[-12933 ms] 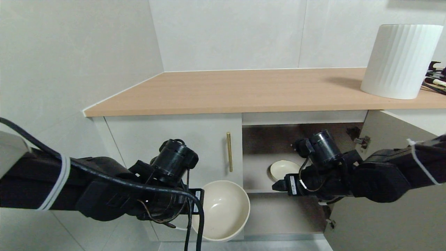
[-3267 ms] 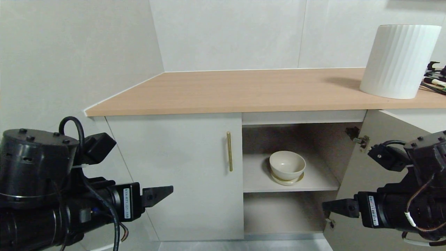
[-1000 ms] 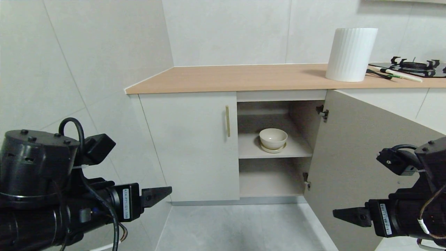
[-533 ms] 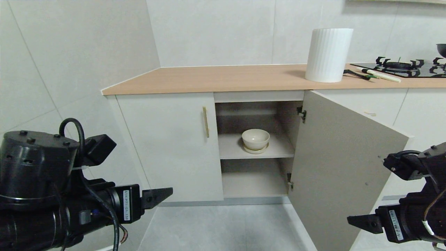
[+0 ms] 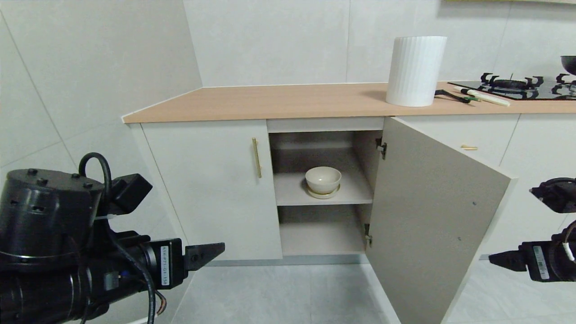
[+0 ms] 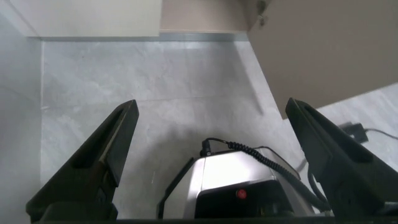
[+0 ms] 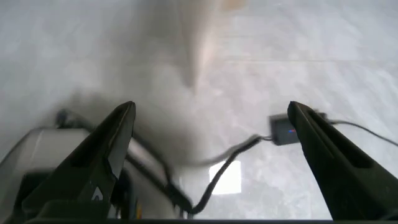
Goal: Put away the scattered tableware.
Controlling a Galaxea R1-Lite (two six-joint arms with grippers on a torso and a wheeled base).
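Currently, count two grippers, one bowl and one saucer. The left gripper [image 5: 210, 253] is low at your left; its wrist view shows both fingers [image 6: 106, 155] spread wide with nothing between them. The right gripper [image 5: 500, 260] is low at your right; its fingers [image 7: 99, 155] are likewise spread wide and hold nothing. Both wrist views look down on the tiled floor [image 6: 155, 81].

Locate the bowl [image 5: 322, 178] ahead of and above both grippers, between them in the head view and well apart from each. It stands upright on the saucer [image 5: 322, 195], which lies on the upper of two shelves [image 5: 351, 196] inside the cabinet. The lower shelf [image 5: 321, 238] sits ahead of the grippers, at about their height in the head view.

Count two doors. The closed door [image 5: 211, 189], with one brass handle [image 5: 256, 157], faces the left gripper. The open door [image 5: 427, 216] is swung out toward you; in the head view its leaf lies between the right gripper and the bowl, with its free edge near that gripper.

Above both grippers runs one counter [image 5: 279, 101]. It carries one white ribbed canister [image 5: 415, 71], above the open door. Beyond the canister, toward the right gripper's side, lie a few utensils [image 5: 483, 96] and one hob [image 5: 517, 85]. You cannot tell the utensil count.
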